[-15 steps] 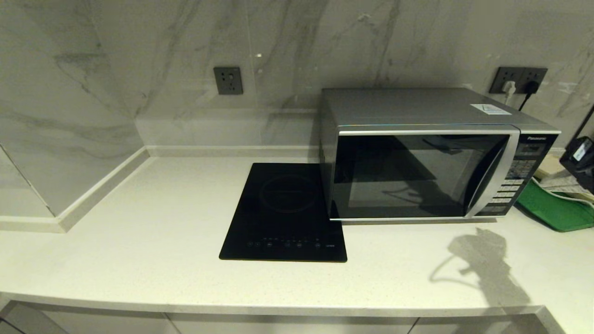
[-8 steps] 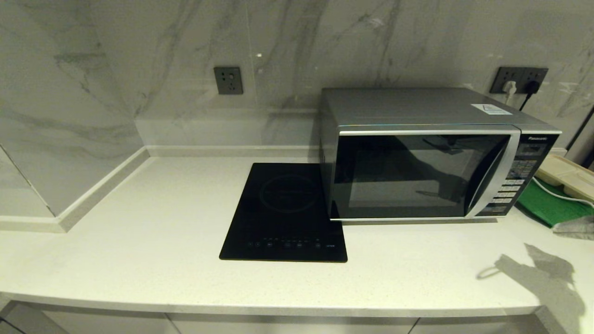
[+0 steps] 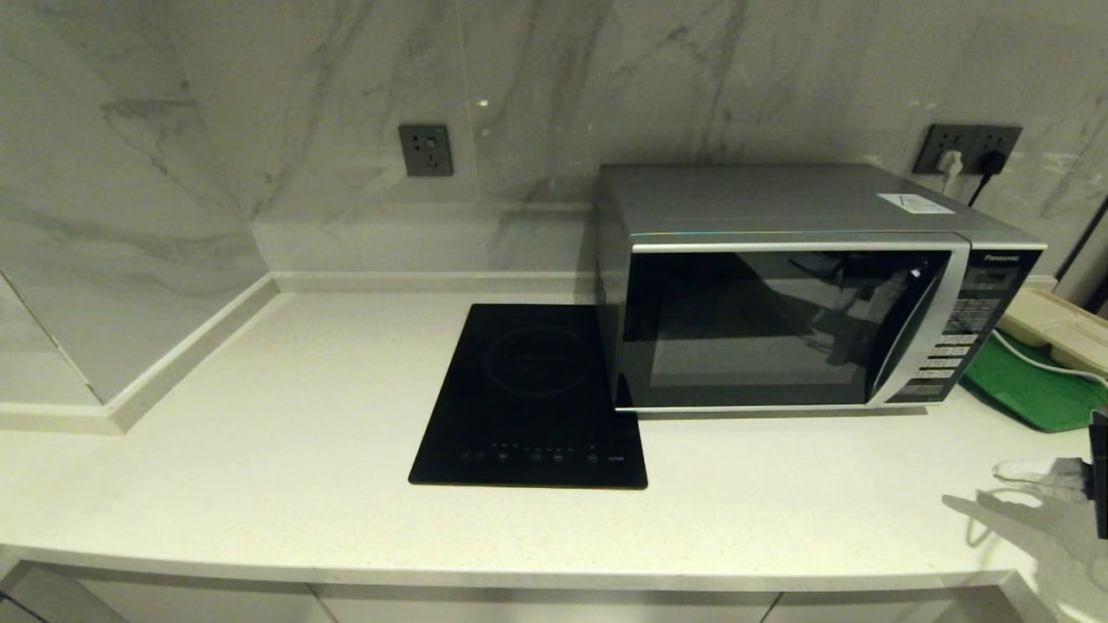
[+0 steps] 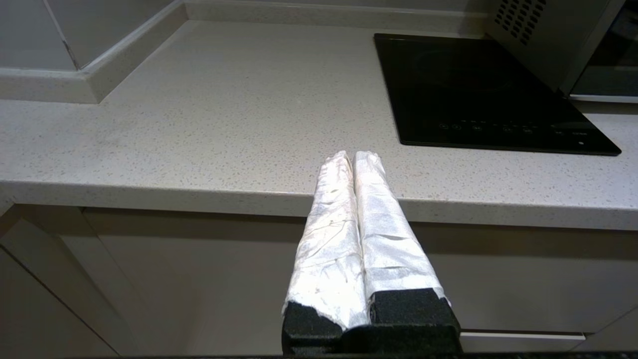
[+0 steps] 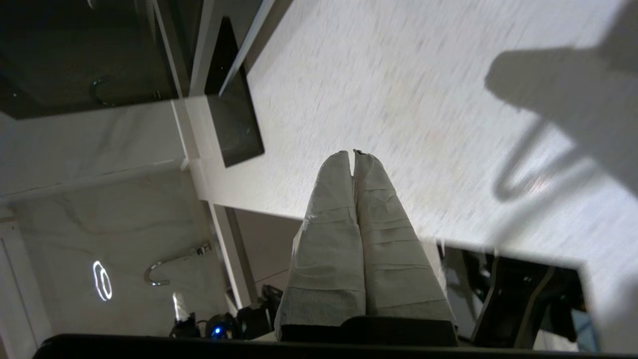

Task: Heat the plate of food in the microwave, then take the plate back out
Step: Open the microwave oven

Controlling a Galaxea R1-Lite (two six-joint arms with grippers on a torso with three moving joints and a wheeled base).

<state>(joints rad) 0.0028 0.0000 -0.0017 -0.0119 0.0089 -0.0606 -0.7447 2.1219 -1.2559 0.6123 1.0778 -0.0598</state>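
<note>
The microwave (image 3: 779, 320) stands at the back right of the counter with its dark glass door closed. The plate of food is out of view in every frame. At the head view's right edge, my right gripper (image 3: 1004, 470) hovers low over the counter in front of and right of the microwave. Its white-wrapped fingers (image 5: 344, 209) are shut on nothing. In the left wrist view my left gripper (image 4: 351, 155) sits parked higher than the counter's front edge, shut and empty, with the microwave's side (image 4: 548, 40) far off.
A flat black induction hob (image 3: 532, 398) lies against the microwave's left side. Right of the microwave are a green tray (image 3: 1030, 389) and a beige power strip (image 3: 1060, 324) with a white cable. Wall sockets (image 3: 969, 143) sit behind. The counter's front edge (image 3: 519, 575) is near.
My right arm left its spot beside the microwave's button panel, moved down and outward, and now shows low at the right edge. Its shadow slid right across the counter.
</note>
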